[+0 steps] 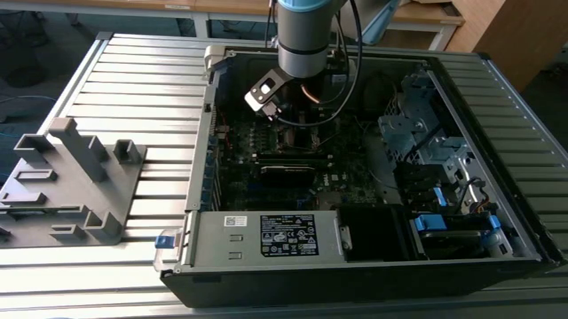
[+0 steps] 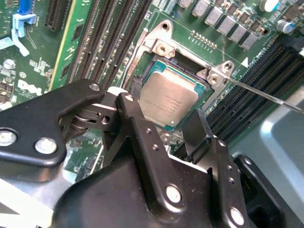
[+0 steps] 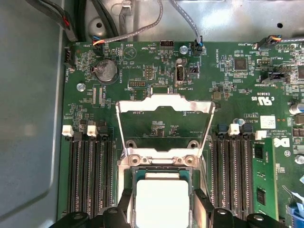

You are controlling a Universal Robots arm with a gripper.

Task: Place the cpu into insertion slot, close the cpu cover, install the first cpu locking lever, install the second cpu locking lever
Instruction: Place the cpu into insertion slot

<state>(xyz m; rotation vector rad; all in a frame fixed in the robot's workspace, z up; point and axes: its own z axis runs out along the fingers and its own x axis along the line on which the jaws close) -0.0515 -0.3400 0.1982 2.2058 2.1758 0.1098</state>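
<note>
Second wrist view: cpu (image 2: 168, 97) lies flat in the insertion slot (image 2: 154, 66), looks seated. Likely a light, stiff, thin chip with a slick metal top and a fragile underside; take it by two opposite edges, no squeezing. The gripper (image 2: 163, 109) is spread, one finger on each side of the cpu, just beside its edges; contact unclear. First wrist view: cpu cover (image 3: 164, 104) swung open.

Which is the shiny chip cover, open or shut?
Open. In the first wrist view the cpu cover is flipped back, green board showing through its window; the cpu lies uncovered.
</note>
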